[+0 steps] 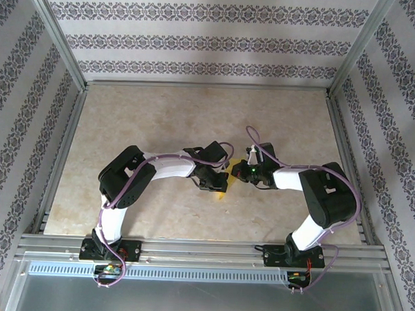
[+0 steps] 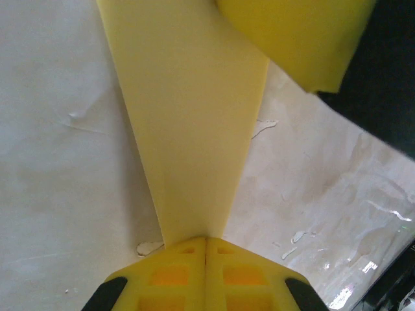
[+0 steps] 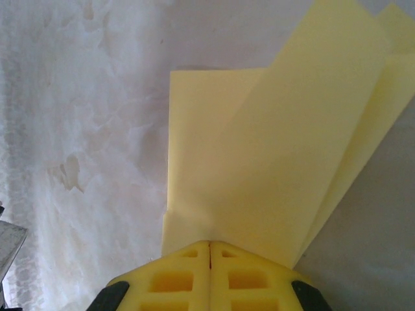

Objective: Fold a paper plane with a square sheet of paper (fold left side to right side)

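A: Left gripper (image 2: 206,241): jaws pinched tight on the yellow sheet (image 2: 188,129). Right gripper (image 3: 209,245): same, clamped on its folded layers.
B: Where's the sheet?
A: Mid-table (image 1: 161,119), between the two tips, which nearly face each other. From the left one it runs straight ahead as a widening strip. The far end curls up.
B: So neither arm is nearer?
A: Both have it. I'd say the fold turns on right carrying its edge over while left holds the sheet.

Overhead, I look down across the whole table (image 1: 161,119) from behind.
Both wrist cameras face the same yellow paper (image 2: 188,129), very close.
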Robot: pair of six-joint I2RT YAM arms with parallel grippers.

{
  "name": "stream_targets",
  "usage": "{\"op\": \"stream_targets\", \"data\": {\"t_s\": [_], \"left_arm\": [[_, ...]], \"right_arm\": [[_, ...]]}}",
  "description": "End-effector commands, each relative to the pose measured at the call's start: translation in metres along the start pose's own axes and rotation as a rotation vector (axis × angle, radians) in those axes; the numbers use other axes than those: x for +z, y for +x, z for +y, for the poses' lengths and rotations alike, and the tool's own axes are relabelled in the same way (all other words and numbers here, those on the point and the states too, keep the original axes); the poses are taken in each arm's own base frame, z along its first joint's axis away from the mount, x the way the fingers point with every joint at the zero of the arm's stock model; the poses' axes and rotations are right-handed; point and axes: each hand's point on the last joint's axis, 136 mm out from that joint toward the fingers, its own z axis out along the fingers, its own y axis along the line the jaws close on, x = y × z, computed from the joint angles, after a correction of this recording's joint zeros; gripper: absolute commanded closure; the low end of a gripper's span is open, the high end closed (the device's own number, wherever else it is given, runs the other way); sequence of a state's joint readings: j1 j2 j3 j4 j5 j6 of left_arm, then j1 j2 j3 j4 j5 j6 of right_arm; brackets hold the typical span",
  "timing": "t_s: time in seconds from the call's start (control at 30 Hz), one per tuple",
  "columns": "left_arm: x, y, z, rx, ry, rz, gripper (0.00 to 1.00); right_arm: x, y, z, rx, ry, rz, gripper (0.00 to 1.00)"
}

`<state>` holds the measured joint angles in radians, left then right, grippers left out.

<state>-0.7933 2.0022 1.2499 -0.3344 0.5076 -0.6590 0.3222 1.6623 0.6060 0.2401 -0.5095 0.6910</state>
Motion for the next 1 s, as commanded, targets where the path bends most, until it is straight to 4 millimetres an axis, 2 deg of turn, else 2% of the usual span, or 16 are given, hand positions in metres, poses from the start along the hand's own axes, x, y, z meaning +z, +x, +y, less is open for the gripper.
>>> {"op": "stream_targets", "data": {"t_s": [0.0, 0.23, 0.7, 0.8, 0.97], "left_arm": [[0.017, 0.039, 0.057, -0.061, -0.219, 0.128, 1.00], [0.018, 0.040, 0.060, -0.060, -0.229, 0.135, 1.00], [0.018, 0.040, 0.059, -0.057, -0.227, 0.138, 1.00], [0.018, 0.039, 0.059, -0.055, -0.226, 0.134, 1.00], [0.017, 0.039, 0.057, -0.052, -0.222, 0.129, 1.00]], "right_arm": [[-0.001, -0.015, -0.019, -0.014, 0.075, -0.031, 1.00], [-0.003, -0.033, -0.030, 0.003, 0.094, -0.047, 1.00], [-0.016, -0.083, -0.054, 0.099, 0.069, -0.110, 1.00], [-0.020, -0.094, -0.054, 0.110, 0.054, -0.123, 1.00], [-0.039, -0.112, -0.037, 0.090, 0.033, -0.159, 1.00]]}}
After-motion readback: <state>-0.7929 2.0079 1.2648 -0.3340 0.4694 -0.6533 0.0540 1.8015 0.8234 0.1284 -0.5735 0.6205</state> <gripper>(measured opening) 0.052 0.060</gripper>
